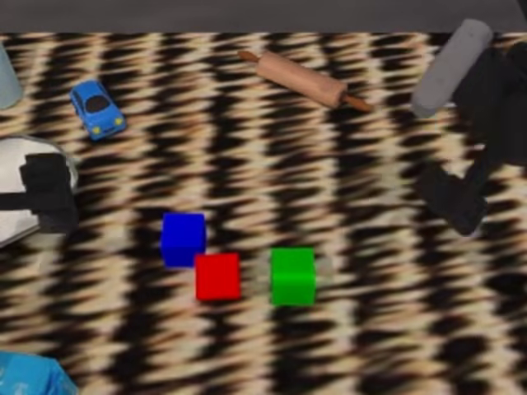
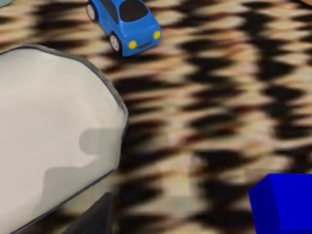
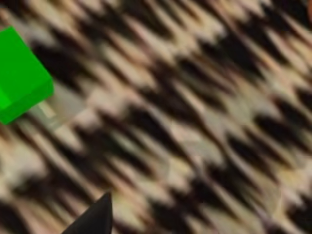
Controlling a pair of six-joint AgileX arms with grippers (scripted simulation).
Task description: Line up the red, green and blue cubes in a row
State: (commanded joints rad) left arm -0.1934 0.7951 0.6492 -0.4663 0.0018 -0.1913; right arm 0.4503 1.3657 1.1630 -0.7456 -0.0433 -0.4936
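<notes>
Neither tool grips anything: the left tool (image 1: 48, 193) hangs at the tabletop's left edge, the right tool (image 1: 453, 202) at the right, and I cannot tell how far either is open. The blue cube (image 1: 183, 239) sits corner-to-corner with the red cube (image 1: 217, 276), the green cube (image 1: 293, 276) just beside red. They look light, rigid and smooth; opposite flat faces suit a pinch. The toy car (image 1: 97, 108) and rolling pin (image 1: 303, 80) lie well apart, not obstructing.

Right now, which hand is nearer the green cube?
Right. The right hand sits up and to the right of the green cube; the left hand is farther, at the table's left edge.
</notes>
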